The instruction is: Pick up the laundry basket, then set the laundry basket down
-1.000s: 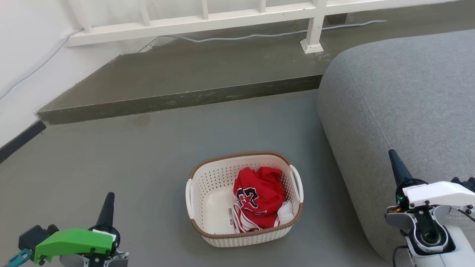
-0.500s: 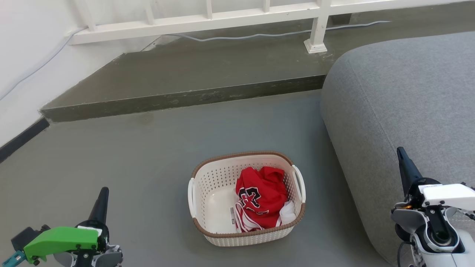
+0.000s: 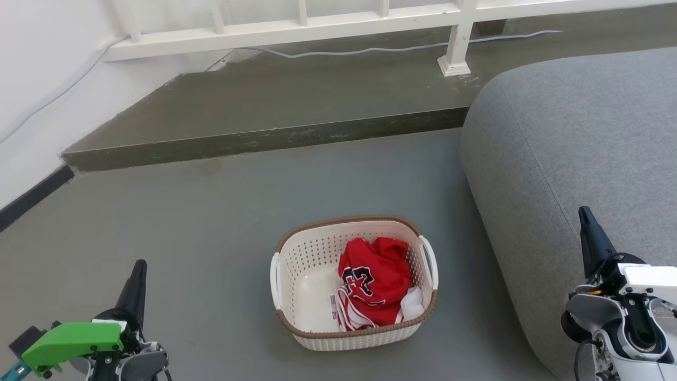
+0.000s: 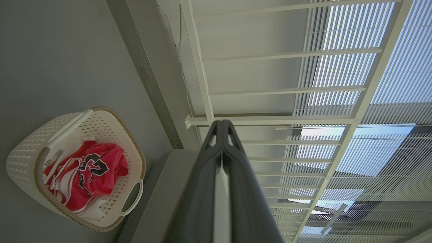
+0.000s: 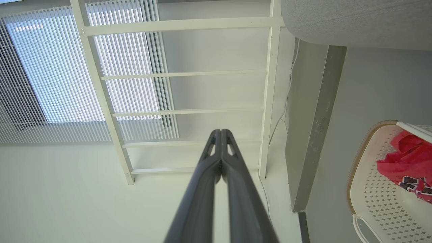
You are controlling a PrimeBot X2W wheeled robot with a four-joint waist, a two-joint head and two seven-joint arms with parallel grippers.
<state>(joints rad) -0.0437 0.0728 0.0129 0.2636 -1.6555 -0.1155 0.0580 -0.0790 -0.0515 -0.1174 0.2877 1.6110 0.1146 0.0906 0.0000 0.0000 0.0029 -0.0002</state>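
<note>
Grey floor, raised step, white railing, grey sofa.

The left gripper, two long dark fingers above a bright green wrist cover, sits low on the left, its fingers pressed together tip to tip and pointing up. The right gripper, above a white wrist housing, sits low on the right, likewise pinched together and leaning slightly left.

The laundry basket is cut off by the right wrist view's right edge.
</note>
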